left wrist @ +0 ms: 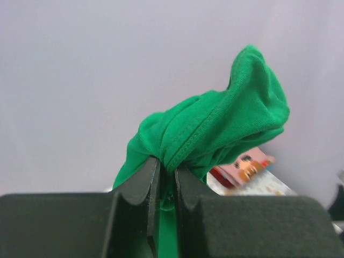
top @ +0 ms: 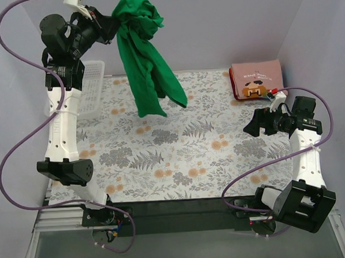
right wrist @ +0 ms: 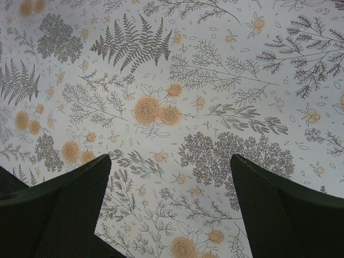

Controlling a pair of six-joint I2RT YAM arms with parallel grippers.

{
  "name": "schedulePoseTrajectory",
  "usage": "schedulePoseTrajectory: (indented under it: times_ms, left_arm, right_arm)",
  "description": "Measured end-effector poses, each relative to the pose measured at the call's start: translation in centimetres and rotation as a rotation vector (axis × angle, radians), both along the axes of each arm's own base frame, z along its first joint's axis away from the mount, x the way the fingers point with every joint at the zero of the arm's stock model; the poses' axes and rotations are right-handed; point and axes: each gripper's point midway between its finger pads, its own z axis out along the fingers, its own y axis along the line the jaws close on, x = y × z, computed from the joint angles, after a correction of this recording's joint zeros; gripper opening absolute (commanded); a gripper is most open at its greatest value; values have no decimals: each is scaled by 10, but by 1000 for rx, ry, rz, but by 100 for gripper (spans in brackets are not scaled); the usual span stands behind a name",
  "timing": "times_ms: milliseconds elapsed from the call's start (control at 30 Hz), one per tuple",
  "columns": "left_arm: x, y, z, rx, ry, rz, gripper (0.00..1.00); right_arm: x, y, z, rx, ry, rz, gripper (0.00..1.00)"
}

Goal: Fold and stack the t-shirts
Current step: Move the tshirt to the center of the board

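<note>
A bright green t-shirt (top: 146,67) hangs bunched and high above the far left of the table, its lower end dangling just over the floral cloth. My left gripper (top: 112,25) is raised there and shut on its top; in the left wrist view the fingers (left wrist: 145,183) pinch a green fold (left wrist: 215,129). A dusty-pink t-shirt (top: 256,78) with a pixel graphic lies folded at the far right corner and also shows in the left wrist view (left wrist: 247,166). My right gripper (top: 250,126) hovers open over the right side, nothing between its fingers (right wrist: 64,204).
A white mesh basket (top: 94,87) stands at the far left edge behind the left arm. The floral tablecloth (top: 179,152) covers the table. Pale walls close in the back and both sides.
</note>
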Motion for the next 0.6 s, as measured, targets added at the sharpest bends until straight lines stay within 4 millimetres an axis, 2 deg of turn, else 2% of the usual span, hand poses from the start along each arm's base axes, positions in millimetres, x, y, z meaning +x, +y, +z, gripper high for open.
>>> schedulePoseTrajectory:
  times_ms: [67,133,167,233,267,367,467,600]
  left_arm:
    - [-7,-8,-16,-16,55,-55,0]
    - [-14,-17,-41,-28,124,-114,0]
    - [-20,-21,-62,-30,177,-149,7]
    - [-29,-28,-102,-24,269,-200,28]
    - [-34,-31,-126,-15,317,-230,55]
    - [-50,-35,-199,15,476,-273,78]
    - [-66,-29,-259,50,612,-267,80]
    - [-89,-11,-307,81,713,-238,80]
  right_arm:
    - [0,0,0,0,0,0,98]
    - [0,0,0,0,0,0,98]
    - [0,0,0,0,0,0,98]
    - [0,0,0,0,0,0,98]
    - [0,0,0,0,0,1,98]
    - [0,1,0,3,-1,4,98]
    - [-1,1,0,6,-2,9,98]
    - [-2,6,-5,28,12,26,98]
